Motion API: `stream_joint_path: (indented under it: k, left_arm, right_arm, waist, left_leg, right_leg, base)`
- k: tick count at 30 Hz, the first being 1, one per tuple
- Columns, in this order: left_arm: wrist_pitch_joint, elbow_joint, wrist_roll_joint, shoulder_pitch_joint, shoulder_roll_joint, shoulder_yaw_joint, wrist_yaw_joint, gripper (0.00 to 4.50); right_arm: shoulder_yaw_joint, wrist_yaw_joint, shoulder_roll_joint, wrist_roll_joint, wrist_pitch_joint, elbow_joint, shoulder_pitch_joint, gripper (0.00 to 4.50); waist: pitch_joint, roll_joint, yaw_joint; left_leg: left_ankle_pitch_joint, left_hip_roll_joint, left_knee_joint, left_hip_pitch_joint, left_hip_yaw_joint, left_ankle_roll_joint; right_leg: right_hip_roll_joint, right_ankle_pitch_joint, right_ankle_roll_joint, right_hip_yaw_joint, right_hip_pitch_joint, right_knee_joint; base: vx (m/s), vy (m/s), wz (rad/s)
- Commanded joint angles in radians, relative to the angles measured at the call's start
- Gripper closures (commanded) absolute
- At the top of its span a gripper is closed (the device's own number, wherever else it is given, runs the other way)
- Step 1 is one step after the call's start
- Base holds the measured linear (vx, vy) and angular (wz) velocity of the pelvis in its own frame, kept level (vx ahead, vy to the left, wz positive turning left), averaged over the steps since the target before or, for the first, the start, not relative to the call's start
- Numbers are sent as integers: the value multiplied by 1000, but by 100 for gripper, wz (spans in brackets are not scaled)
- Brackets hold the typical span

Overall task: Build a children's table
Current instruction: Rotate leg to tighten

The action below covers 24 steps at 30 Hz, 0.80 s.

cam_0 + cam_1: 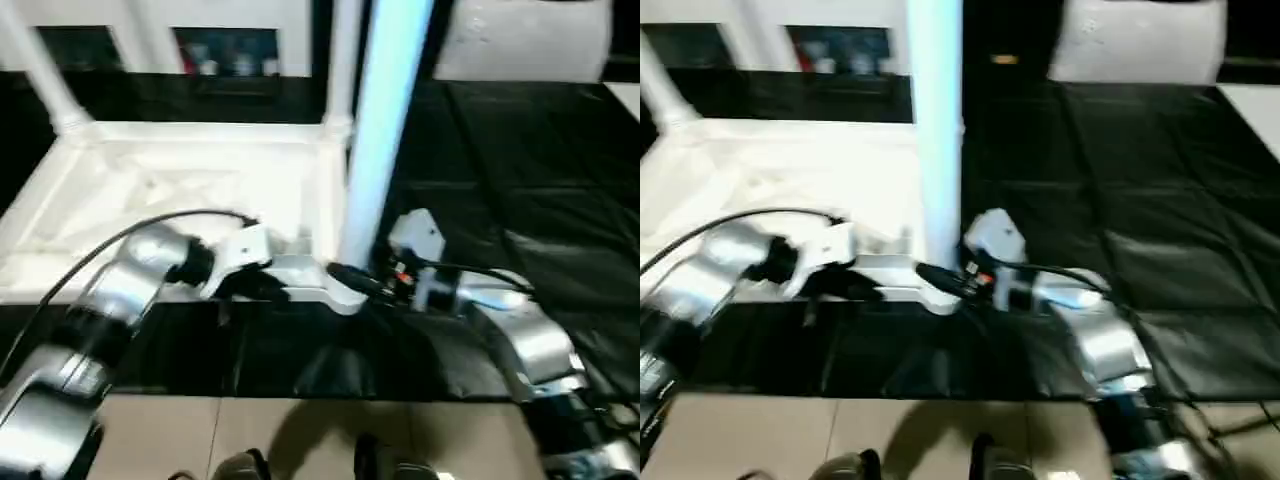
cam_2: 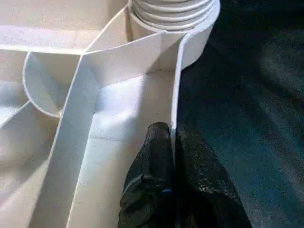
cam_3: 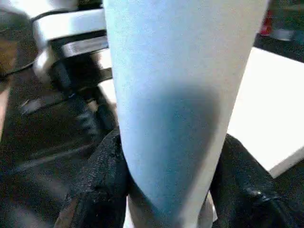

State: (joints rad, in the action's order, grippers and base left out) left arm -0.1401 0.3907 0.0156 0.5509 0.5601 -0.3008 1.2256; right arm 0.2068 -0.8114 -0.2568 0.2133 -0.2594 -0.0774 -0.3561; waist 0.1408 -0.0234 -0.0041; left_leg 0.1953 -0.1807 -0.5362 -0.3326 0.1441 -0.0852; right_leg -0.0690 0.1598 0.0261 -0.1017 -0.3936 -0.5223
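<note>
I have the table top [image 1: 190,190] lying ribbed side up on the black mat [image 1: 520,200], two legs already standing in its far corner sockets. My left gripper [image 2: 172,142] is clenched on the thin rim wall near the corner socket [image 2: 173,19], pinning the top so it can't slide. My right gripper [image 3: 166,175] grasps the leg [image 1: 385,130] low down, one finger each side, holding it upright in that near socket, likely to seat it.

We see the top [image 1: 150,190] lying underside up on the mat [image 1: 520,200], with 3 legs [image 1: 385,130] upright in its corners.
</note>
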Motion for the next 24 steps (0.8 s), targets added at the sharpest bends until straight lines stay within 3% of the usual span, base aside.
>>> stream_joint_path:
  k: [1,2,3,4,5,6,7,8,10,11,12,16,24]
  left_arm:
    - [-100,-107,39,-48,-34,31,-124,450]
    - [-148,-171,44,-87,-41,41,-149,450]
    - [-148,-171,44,-87,-41,41,-149,450]
    - [-226,-277,42,-146,-59,47,-188,450]
    - [-295,-364,32,-190,-88,45,-221,450]
    - [-295,-364,32,-190,-88,45,-221,450]
    - [-328,-403,26,-209,-105,44,-236,450]
    - [-379,-455,20,-228,-145,32,-271,450]
    - [-457,-522,24,-241,-237,1,-344,450]
    - [-470,-519,9,-232,-278,-14,-382,450]
    - [-481,-520,0,-226,-297,-22,-407,450]
    - [-489,-510,-22,-206,-308,-27,-443,450]
    - [-520,-512,-53,-202,-277,-9,-445,450]
  right_arm:
    - [69,29,19,-45,-75,-109,36,261]
    - [61,47,30,-48,-74,-115,31,261]
    - [61,47,30,-48,-74,-115,31,261]
    - [50,73,49,-50,-72,-126,21,261]
    - [39,97,67,-50,-71,-142,8,261]
    - [39,97,67,-50,-71,-142,8,261]
    - [34,109,77,-50,-70,-151,1,261]
    - [27,129,93,-52,-69,-170,-11,261]
    - [15,180,121,-65,-56,-209,-38,261]
    - [4,207,137,-65,-54,-224,-49,261]
    - [-3,224,147,-64,-52,-234,-56,261]
    - [-16,250,161,-65,-51,-250,-65,261]
    - [-30,252,180,-64,-57,-262,-71,261]
  waist:
    - [-21,4,-2]
    - [-25,7,-5]
    - [-21,2,-10]
    - [-23,3,-17]
    - [-27,4,-21]
    - [-29,3,-21]
    - [-32,4,-21]
    - [-35,12,-24]
    - [-43,14,-20]
    - [-43,14,-20]
    - [-49,22,-17]
    - [-61,27,-4]
    - [-65,27,4]
  left_leg:
    - [441,-33,75,-7,-30,25]
    - [430,-35,76,-10,-32,24]
    - [425,-38,83,-20,-36,30]
    - [439,-42,82,-16,-34,32]
    - [410,-47,83,-22,-33,31]
    - [399,-48,83,-24,-33,35]
    - [387,-47,80,-14,-25,42]
    - [372,-45,78,-16,-21,50]
    - [280,-48,70,-15,-8,62]
    - [280,-48,70,-15,-8,62]
    - [244,-42,63,-16,0,76]
    - [180,-35,52,-18,7,104]
    - [192,-34,50,-21,2,87]
  right_leg:
    - [-93,795,17,39,20,97]
    - [-95,777,24,39,26,89]
    - [-94,752,34,41,28,85]
    - [-93,722,49,45,23,81]
    - [-96,656,81,52,30,68]
    - [-97,634,92,53,31,66]
    - [-91,599,109,59,24,66]
    - [-89,582,118,61,25,65]
    - [-88,473,170,71,28,52]
    - [-88,473,170,71,28,52]
    - [-83,448,183,73,29,49]
    - [-78,370,190,75,33,40]
    - [-73,447,153,67,36,43]
  base:
    - [0,0,0]
    - [0,0,0]
    - [0,0,0]
    - [0,0,0]
    - [0,0,0]
    - [0,0,0]
    - [0,0,0]
    - [0,0,0]
    - [0,0,0]
    - [0,0,0]
    - [0,0,0]
    - [0,0,0]
    - [2,-8,0]
